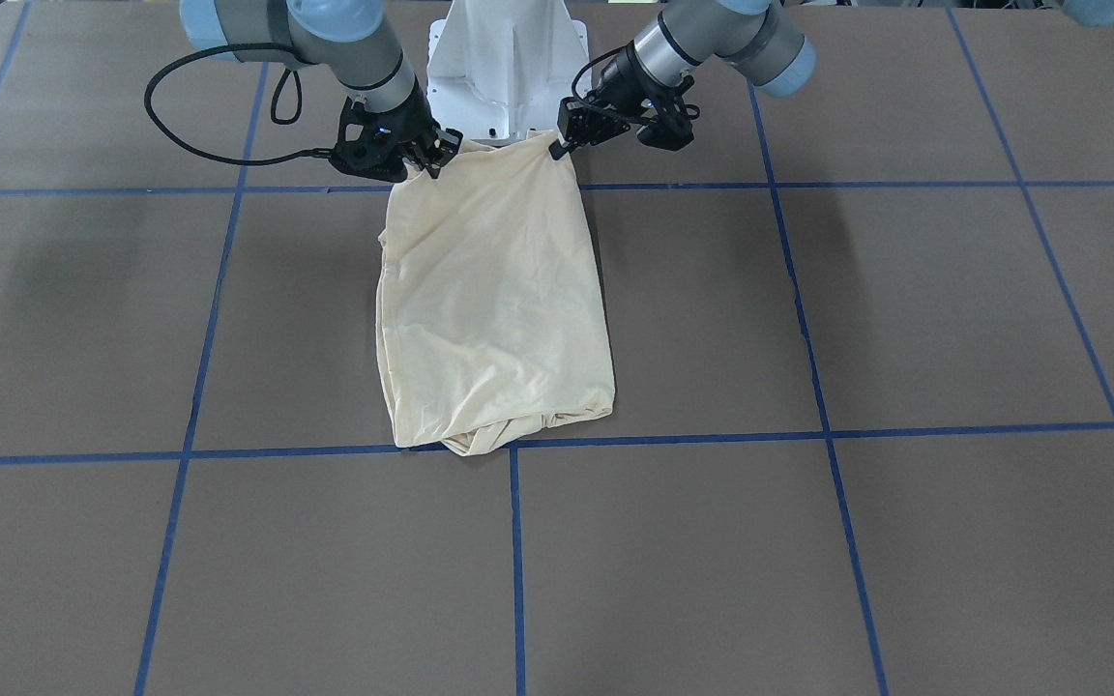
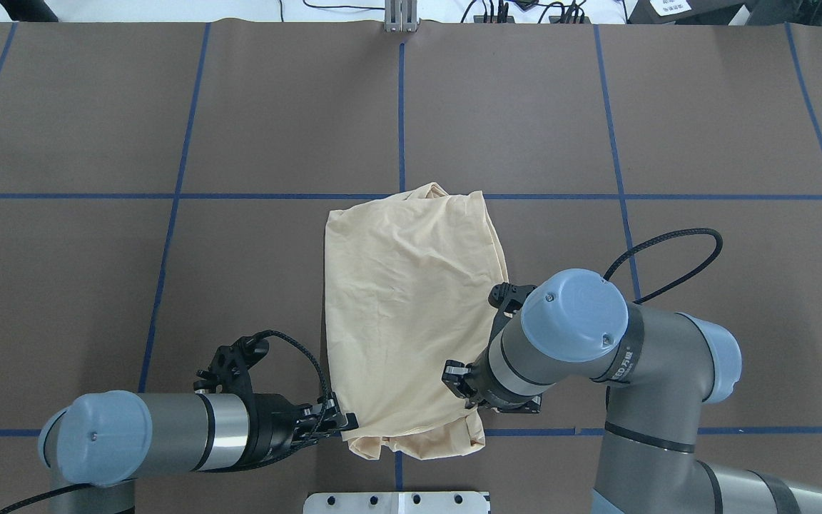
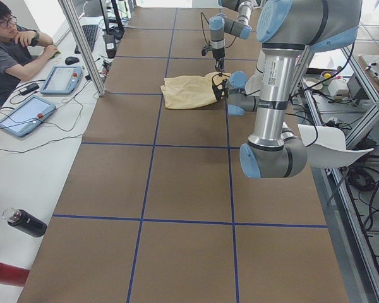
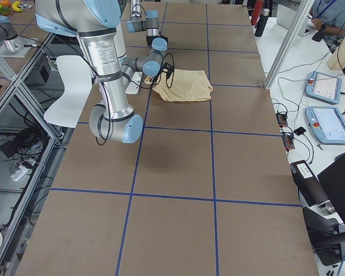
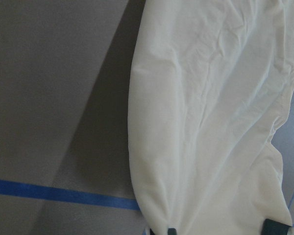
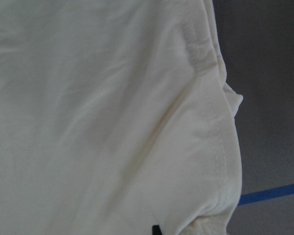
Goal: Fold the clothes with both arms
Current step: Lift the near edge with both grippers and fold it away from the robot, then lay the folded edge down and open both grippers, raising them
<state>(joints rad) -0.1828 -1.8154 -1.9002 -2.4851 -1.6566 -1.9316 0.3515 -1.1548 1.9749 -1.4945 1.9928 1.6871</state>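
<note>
1. Left gripper [image 1: 560, 145] and right gripper [image 1: 431, 158]: each pinches a corner of the shirt [image 1: 494, 300] on the edge nearest my base, lifted slightly.
2. Rest of shirt lies mid-table [image 1: 905, 309], far edge at the blue tape line [image 1: 712, 447].
3. Best, I judge: carry both corners forward level, edge taut, and lay them square on the far edge.

No legible text. Only small white lettering on the dark band of the right arm [image 2: 626, 363], too small to read, and a blurred sticker on the left arm [image 3: 270, 74].
</note>
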